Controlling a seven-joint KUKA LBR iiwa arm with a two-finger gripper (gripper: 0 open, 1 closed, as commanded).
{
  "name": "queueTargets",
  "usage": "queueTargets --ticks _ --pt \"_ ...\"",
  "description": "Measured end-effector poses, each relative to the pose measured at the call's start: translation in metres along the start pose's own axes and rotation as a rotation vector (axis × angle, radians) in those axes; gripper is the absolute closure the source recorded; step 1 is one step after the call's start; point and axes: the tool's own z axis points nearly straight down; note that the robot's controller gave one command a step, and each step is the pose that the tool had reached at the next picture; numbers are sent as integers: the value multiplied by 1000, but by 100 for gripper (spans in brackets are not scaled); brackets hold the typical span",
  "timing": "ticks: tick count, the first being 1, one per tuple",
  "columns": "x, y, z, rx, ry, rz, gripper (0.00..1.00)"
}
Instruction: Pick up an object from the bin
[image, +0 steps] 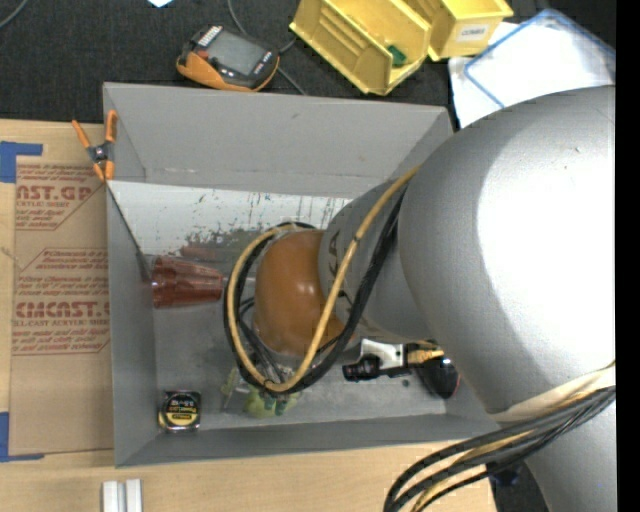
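The hand (262, 388), under its orange cover (290, 290), is low at the near edge of the bin (135, 400), just over a small greenish thing (258, 403). This position would suit grasping it, but one cannot tell if the hand is released or clenched. A yellow tape measure (180, 410) lies in the near left corner, and its label is too small to read.

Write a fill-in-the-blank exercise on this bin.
1. The tape measure lies in the lower-____ corner of the bin.
2. The translucent thing by the left wall is ____.
3. The small thing at the lower end of the arm's orange cover is ____.
Missing words: left; red; green.
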Motion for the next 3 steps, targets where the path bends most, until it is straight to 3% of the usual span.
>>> queueTargets --ticks 2,3 --pt "1 0 -11 1 3 0 100" --pt "1 0 -33 2 5 0 100"
